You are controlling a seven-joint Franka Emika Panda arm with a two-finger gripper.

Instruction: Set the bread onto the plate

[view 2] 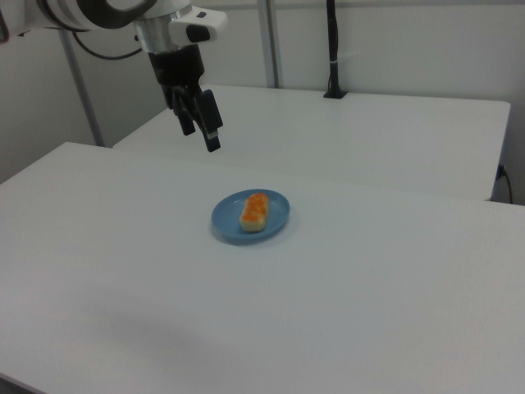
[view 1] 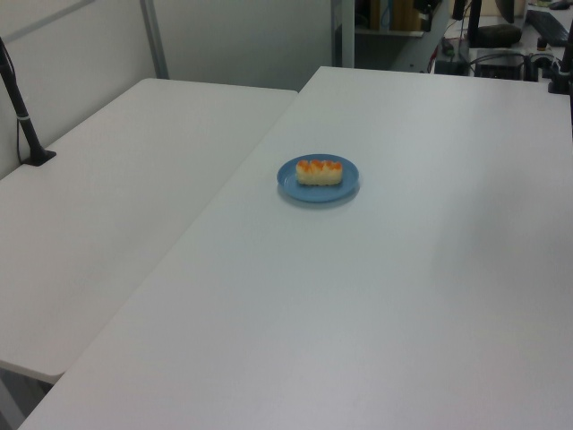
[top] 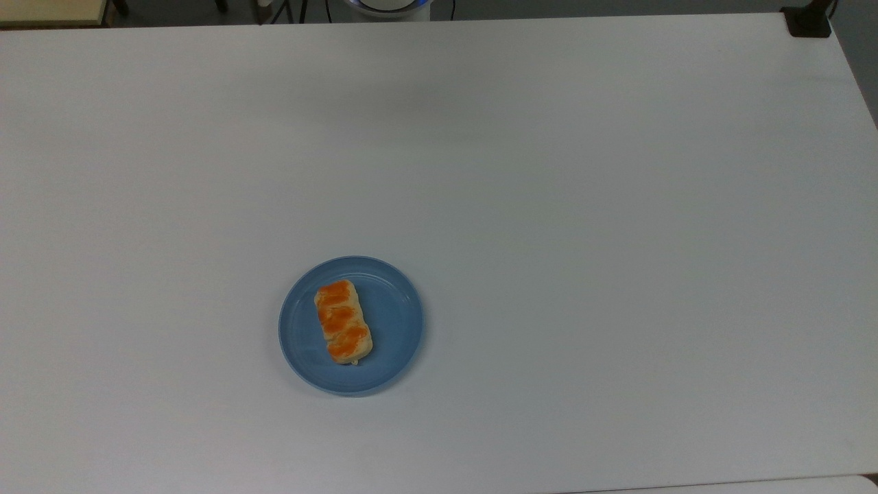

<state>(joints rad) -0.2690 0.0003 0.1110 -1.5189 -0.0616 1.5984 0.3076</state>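
The bread (top: 343, 321), a pale bun with three orange stripes, lies on the round blue plate (top: 394, 322), left of the plate's centre in the top view. Both also appear in the left view, bread (view 1: 319, 171) on plate (view 1: 351, 184), and in the right view, bread (view 2: 254, 211) on plate (view 2: 226, 218). My gripper (view 2: 200, 134) hangs high above the table in the right view, up and to the left of the plate. It is open, holds nothing, and is well apart from the bread.
The plate sits on a wide white table (top: 583, 240). A second white table (view 1: 116, 179) adjoins it in the left view, with a black clamped post (view 1: 22, 116) at its edge. A black clamp (top: 809, 20) sits at the top view's upper right corner.
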